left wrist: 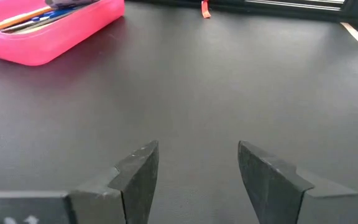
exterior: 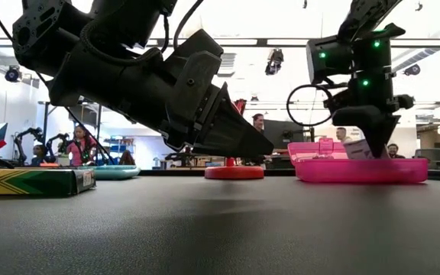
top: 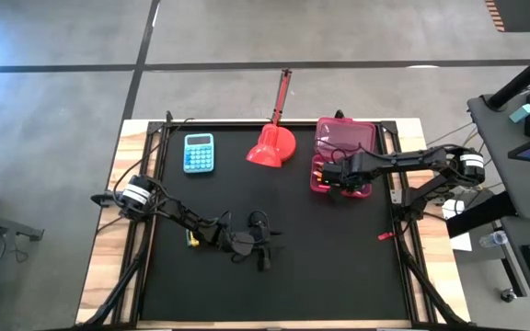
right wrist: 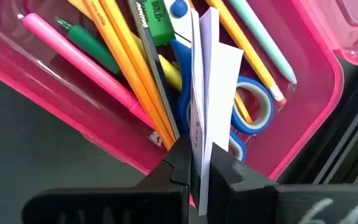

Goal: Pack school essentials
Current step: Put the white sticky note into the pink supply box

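Crayon box (top: 191, 238) lies on the black mat (top: 274, 276) at the left edge, just behind the left arm's forearm in the high view; in the low view it sits flat at far left (exterior: 33, 182), long side toward the camera.

Left gripper (top: 263, 256) is low over the mat's centre, fingers (left wrist: 138, 174) spread apart with nothing between them. Its wrist view looks across bare mat toward the pink case (left wrist: 42, 37), so the jaws point away from the crayon box, which is behind them. Judgement: the left arm is much the nearer one for the crayon box, but it would have to turn back toward its own side to reach it.

Calculator (top: 199, 152) and red desk lamp sit at the back of the mat, apart from the action.

Right gripper (top: 331, 176) is over the front part of the pink case (top: 346, 138). Jaws are clamped on a folded white card (right wrist: 211, 99), held edge-on and upright, hanging into the case above the blue-handled scissors (right wrist: 250, 109) and beside the orange pencils (right wrist: 126, 68). Card's long axis runs straight out from the jaws. Judgement: release here should drop it inside the case.

A small red item (top: 385, 236) lies at the mat's right edge; identity unclear.
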Available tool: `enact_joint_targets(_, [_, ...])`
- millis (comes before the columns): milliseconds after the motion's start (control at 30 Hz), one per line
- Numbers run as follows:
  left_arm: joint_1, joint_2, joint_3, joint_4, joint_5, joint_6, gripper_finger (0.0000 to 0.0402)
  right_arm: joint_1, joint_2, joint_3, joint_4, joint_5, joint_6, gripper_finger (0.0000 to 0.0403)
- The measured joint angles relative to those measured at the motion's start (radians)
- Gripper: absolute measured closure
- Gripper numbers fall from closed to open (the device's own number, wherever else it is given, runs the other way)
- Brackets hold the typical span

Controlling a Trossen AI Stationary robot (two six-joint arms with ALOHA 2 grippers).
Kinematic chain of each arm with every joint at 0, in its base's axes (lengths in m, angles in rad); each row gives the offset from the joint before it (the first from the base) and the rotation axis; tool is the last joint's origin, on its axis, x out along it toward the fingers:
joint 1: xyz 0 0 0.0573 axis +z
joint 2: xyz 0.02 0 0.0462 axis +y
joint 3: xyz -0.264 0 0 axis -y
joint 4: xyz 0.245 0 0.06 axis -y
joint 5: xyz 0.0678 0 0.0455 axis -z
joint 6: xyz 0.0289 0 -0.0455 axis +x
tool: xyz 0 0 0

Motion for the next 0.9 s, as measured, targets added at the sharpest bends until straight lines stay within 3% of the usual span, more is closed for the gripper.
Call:
enact_joint_targets(600, [0.000,0.000,0.000,0.000,0.000,0.000,0.0198,-0.001,0.000,0.000,0.015,-0.045,-0.057,0.0393])
enact_joint_targets(900, [0.000,0.000,0.000,0.000,0.000,0.000,0.0198,-0.001,0.000,0.000,0.030,-0.045,-0.058,0.0353])
